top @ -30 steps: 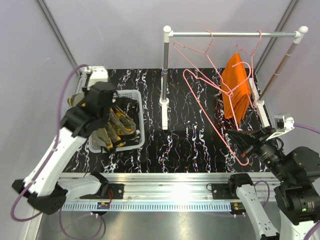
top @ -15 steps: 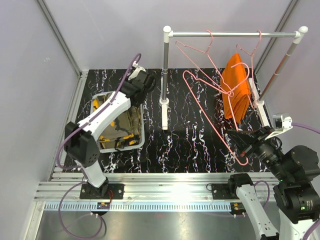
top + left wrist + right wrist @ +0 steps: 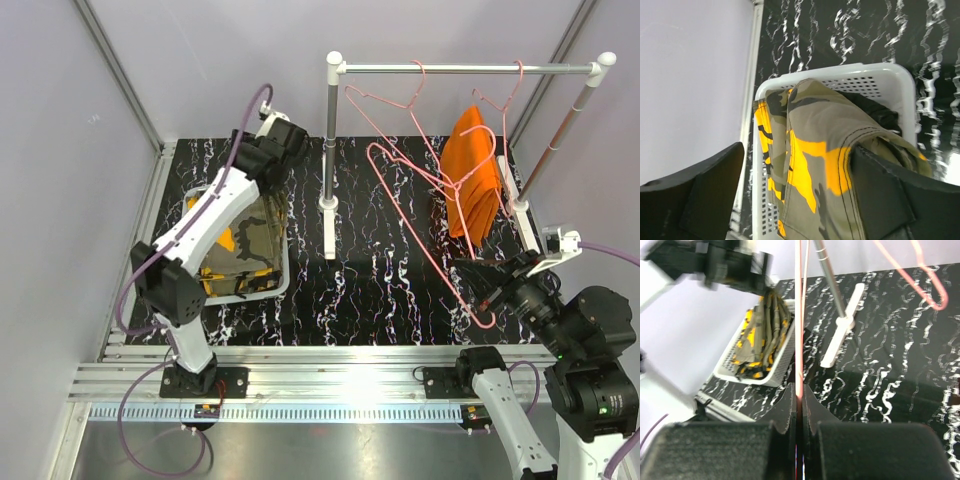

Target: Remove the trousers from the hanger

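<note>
My left gripper (image 3: pixel 270 152) (image 3: pixel 795 200) stands open over the far end of the white basket (image 3: pixel 281 272). The olive-grey camouflage trousers (image 3: pixel 815 150) (image 3: pixel 245 245) with yellow patches lie between its fingers, draped against the right finger (image 3: pixel 880 195), and hang down into the basket. Dark trousers (image 3: pixel 880 114) lie under them. The orange trousers (image 3: pixel 473 180) hang on a pink hanger (image 3: pixel 505 100) at the right of the rail. My right gripper (image 3: pixel 488 292) (image 3: pixel 799 395) is shut on the wire of a bare pink hanger (image 3: pixel 799 315) (image 3: pixel 425 215).
A white rack holds the rail (image 3: pixel 470 68), with a post (image 3: pixel 330 150) on a foot mid-table and a slanted post (image 3: pixel 560 130) at the right. Another bare pink hanger (image 3: pixel 400 100) hangs on the rail. Grey walls close the left and back.
The left arm swung from the basket's left side to its far end, carrying the camouflage trousers. Its jaws then opened. The right gripper stayed shut on the hanger wire.
</note>
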Robot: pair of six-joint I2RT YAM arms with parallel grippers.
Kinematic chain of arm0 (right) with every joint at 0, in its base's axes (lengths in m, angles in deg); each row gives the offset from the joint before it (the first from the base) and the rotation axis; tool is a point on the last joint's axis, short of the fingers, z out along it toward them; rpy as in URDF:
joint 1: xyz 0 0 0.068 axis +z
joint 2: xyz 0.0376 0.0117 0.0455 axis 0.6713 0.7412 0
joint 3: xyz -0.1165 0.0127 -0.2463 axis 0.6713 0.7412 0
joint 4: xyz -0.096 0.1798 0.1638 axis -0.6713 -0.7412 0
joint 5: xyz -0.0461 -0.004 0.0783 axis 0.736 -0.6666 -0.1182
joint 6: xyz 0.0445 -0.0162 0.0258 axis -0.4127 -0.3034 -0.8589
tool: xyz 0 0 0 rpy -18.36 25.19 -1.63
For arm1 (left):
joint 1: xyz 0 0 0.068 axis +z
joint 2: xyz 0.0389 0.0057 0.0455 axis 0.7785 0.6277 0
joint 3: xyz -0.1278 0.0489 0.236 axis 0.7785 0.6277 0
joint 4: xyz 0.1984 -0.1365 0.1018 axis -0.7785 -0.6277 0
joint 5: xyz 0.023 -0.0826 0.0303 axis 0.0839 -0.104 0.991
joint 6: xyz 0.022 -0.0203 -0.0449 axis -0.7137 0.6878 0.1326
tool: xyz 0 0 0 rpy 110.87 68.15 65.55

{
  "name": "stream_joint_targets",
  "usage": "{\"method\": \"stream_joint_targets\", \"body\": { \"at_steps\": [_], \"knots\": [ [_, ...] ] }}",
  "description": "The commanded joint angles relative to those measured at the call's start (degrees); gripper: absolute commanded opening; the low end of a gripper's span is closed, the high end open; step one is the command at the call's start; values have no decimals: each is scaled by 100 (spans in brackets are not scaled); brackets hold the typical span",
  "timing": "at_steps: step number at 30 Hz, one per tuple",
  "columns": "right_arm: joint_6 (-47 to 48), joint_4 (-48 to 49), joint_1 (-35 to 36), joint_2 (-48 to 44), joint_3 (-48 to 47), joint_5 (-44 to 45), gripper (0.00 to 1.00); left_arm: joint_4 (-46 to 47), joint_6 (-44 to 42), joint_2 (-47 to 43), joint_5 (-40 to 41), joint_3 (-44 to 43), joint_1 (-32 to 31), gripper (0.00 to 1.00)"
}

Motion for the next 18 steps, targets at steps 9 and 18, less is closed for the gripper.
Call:
{"method": "stream_joint_targets", "body": {
  "at_steps": [9, 18],
  "knots": [
    [329, 105, -26, 418, -662, 634, 0, 967, 950, -1531, -1866, 1226, 674, 64],
    [329, 52, -26, 480, -847, 590, 0, 731, 1618, 181, -1779, 1517, 1123, 65]
  ]
}}
